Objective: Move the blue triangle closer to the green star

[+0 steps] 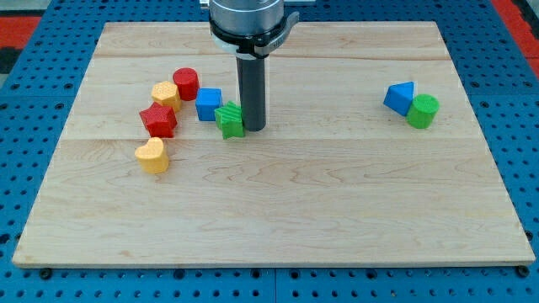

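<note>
The blue triangle (pixel 400 97) lies at the view's right, touching a green cylinder (pixel 423 111) on its right. The green star (pixel 229 119) lies left of centre, far from the triangle. My tip (pixel 253 127) rests on the board right beside the green star, on its right side, touching or nearly touching it. The rod rises from there to the arm's head at the view's top.
A blue cube (pixel 209 104) sits just left of the star. Further left stand a red cylinder (pixel 186 84), a yellow hexagon (pixel 166 94), a red star (pixel 158 121) and a yellow heart (pixel 152 156). The wooden board (pixel 278 210) lies on a blue perforated table.
</note>
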`<move>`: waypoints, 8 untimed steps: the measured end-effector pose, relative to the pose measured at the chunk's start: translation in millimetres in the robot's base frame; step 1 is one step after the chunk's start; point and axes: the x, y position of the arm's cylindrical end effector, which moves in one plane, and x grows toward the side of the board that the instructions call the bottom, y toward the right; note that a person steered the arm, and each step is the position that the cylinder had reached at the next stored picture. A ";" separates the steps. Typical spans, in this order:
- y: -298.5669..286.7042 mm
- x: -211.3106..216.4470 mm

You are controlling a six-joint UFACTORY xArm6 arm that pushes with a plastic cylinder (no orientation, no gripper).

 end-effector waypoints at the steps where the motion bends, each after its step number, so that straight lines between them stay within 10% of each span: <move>1: 18.5 6.6; 8: 206.5 -110.3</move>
